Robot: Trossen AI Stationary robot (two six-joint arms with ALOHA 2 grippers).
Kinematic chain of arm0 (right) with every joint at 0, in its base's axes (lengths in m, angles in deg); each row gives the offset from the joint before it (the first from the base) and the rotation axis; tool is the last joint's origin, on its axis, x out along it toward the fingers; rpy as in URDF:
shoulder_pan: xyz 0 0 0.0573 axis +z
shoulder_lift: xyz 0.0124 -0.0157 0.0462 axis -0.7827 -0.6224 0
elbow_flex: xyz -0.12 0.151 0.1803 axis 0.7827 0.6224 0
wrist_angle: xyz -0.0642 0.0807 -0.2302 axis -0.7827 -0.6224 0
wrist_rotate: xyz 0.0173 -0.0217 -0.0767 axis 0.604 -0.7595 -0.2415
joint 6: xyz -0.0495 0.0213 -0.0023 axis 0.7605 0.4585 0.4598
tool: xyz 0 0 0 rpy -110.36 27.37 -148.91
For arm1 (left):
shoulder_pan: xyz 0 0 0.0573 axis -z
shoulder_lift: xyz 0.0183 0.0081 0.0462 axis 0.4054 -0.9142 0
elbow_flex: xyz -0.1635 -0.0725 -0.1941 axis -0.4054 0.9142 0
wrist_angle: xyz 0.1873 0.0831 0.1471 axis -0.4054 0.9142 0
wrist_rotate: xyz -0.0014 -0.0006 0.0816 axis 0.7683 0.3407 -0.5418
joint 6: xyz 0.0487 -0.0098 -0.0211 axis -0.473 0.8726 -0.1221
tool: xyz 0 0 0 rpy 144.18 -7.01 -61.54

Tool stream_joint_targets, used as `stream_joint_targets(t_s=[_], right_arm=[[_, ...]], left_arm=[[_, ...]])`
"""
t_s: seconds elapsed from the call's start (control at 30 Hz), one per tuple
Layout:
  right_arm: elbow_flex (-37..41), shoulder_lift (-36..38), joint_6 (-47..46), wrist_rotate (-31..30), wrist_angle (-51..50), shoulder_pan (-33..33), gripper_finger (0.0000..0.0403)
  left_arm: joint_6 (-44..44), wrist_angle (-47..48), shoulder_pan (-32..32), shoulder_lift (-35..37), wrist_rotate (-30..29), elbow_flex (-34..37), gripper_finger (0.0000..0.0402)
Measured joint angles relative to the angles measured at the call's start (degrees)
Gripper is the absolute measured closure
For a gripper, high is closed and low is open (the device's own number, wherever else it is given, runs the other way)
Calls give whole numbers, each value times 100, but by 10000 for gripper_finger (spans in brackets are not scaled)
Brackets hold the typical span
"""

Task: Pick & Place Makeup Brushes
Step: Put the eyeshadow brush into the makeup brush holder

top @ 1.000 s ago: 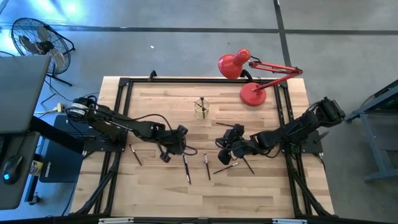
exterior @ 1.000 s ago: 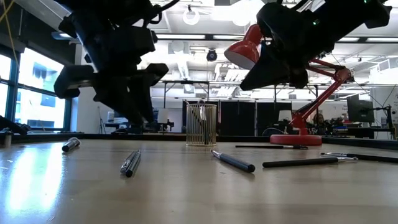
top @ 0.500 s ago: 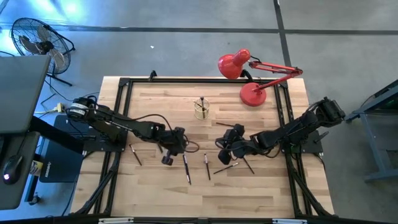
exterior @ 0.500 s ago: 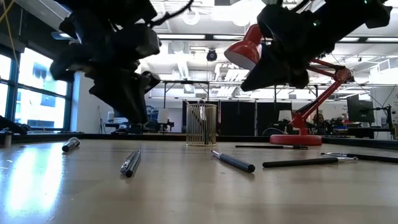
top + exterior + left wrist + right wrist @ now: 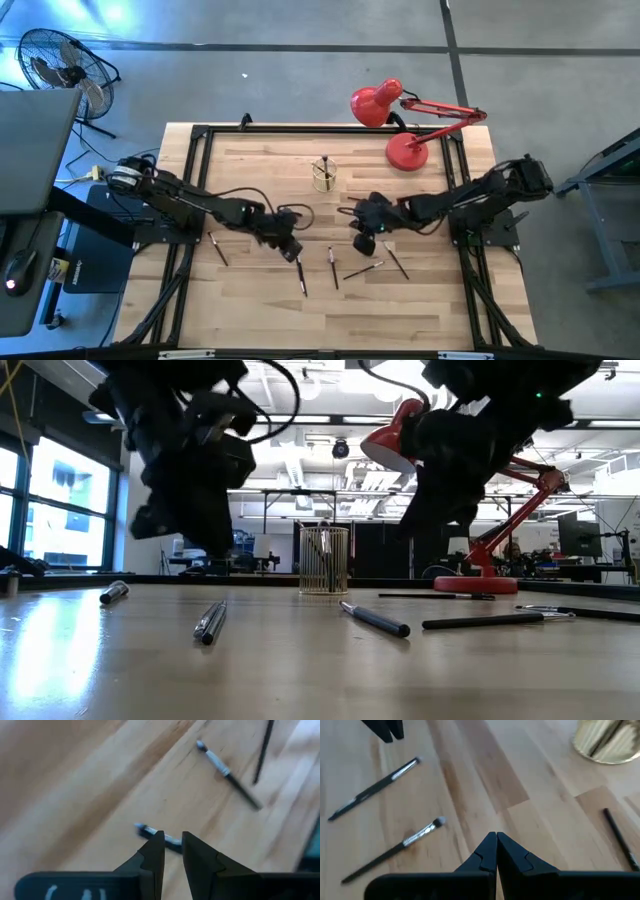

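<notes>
Several thin dark makeup brushes lie flat on the wooden table: one (image 5: 217, 248) at the left, two (image 5: 300, 275) (image 5: 333, 268) in the middle, two more (image 5: 362, 270) (image 5: 398, 262) to their right. My left gripper (image 5: 292, 250) hangs above the end of a silver-ferruled brush (image 5: 147, 831), fingers a narrow gap apart (image 5: 173, 851), nothing between them. My right gripper (image 5: 363, 238) hangs shut (image 5: 496, 842) over bare wood between the brushes and the small cup (image 5: 323, 175). That cup stands at the far middle with sticks upright in it.
A red desk lamp (image 5: 405, 120) stands at the far right corner. A thin dark stick (image 5: 360, 200) lies right of the cup. Black frame rails (image 5: 190, 200) run along the table's left, right and far edges. Bare wood stretches along the near edge (image 5: 330, 320).
My left gripper has rolled a good way round about its own pointing line, staying almost in place over the middle brushes. My right gripper, still shut, has come down a little, barely moving across the table. No brush has moved.
</notes>
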Motion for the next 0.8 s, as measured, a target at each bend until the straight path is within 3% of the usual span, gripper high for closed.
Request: stream_joint_targets(t_s=[0.13,0.3,0.5,0.8], right_arm=[[0,0,592,408,3,-120,403],[0,0,1230,498,83,-177,403],[0,0,1374,672,175,-211,403],[0,0,1068,615,203,-198,403]], left_arm=[[1301,209,383,-2,-504,-250,338],[2623,963,1055,-2,-1362,-819,360],[3508,1798,1816,-467,-2279,-1782,398],[4222,4948,2123,-2035,-1870,-4337,401]])
